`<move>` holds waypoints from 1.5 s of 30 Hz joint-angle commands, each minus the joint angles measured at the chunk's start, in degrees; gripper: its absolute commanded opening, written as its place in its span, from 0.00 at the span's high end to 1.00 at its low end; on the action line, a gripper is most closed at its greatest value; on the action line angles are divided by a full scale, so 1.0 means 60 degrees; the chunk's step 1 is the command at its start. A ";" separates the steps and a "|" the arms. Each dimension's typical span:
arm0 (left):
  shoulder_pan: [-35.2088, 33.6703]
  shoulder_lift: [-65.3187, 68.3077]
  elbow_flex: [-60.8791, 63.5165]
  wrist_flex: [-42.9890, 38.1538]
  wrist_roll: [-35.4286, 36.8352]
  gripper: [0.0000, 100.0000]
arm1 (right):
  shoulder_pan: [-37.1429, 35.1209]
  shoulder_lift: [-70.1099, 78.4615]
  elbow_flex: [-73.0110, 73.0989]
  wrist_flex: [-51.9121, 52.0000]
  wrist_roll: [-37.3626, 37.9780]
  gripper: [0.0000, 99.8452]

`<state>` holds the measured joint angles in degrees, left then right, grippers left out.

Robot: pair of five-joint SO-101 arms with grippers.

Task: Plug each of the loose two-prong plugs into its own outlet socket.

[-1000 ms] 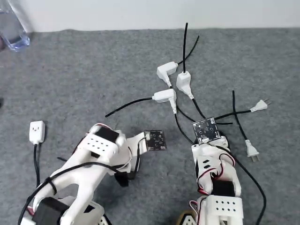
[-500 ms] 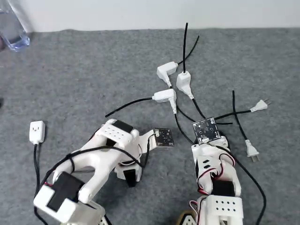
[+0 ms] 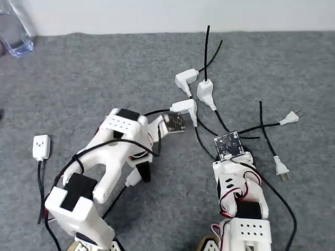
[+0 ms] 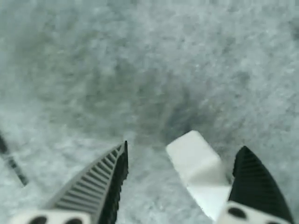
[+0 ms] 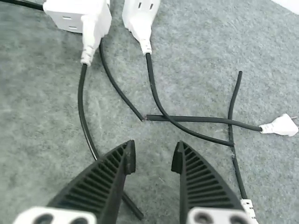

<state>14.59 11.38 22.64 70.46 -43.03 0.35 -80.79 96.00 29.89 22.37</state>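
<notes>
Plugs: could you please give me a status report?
Left end effector open around socket. Right end effector open, empty. Two plugs loose, unplugged. Cords crossing nearby.

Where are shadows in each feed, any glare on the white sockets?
Left wrist view: dark shadow patch on the carpet past the white socket. Right wrist view: even light, no glare on the sockets. High view: flat light, faint shadows along the cords.

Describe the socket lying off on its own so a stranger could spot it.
Start at the grey mat and go to its left side. The socket lies there alone, white with a black cord; the other three cluster mid-mat.
</notes>
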 commanded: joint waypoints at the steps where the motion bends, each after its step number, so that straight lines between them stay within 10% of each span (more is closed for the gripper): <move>1: -0.0103 -0.0029 -0.0462 0.0484 -0.0073 0.66 | -0.0198 -0.0051 0.0147 -0.0125 0.0352 0.86; 21: -0.1802 -0.1553 -0.0418 0.1216 -0.0923 0.66 | -0.0212 -0.0022 0.0147 -0.0110 0.0527 0.86; 33: -0.0029 -0.3048 0.1048 0.0996 0.2652 0.66 | -0.0286 0.0007 0.0147 -0.0110 0.0571 0.86; 40: 0.2945 -0.5421 0.2571 0.1172 0.3810 0.66 | -0.0286 0.0007 0.0147 -0.0110 0.0586 0.86; 45: 0.2286 -0.5905 0.3788 0.0352 0.3795 0.66 | -0.0286 0.0007 0.0147 -0.0110 0.0586 0.86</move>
<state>31.03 -21.85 41.98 76.62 -20.79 -1.32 -80.79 96.00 29.89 25.36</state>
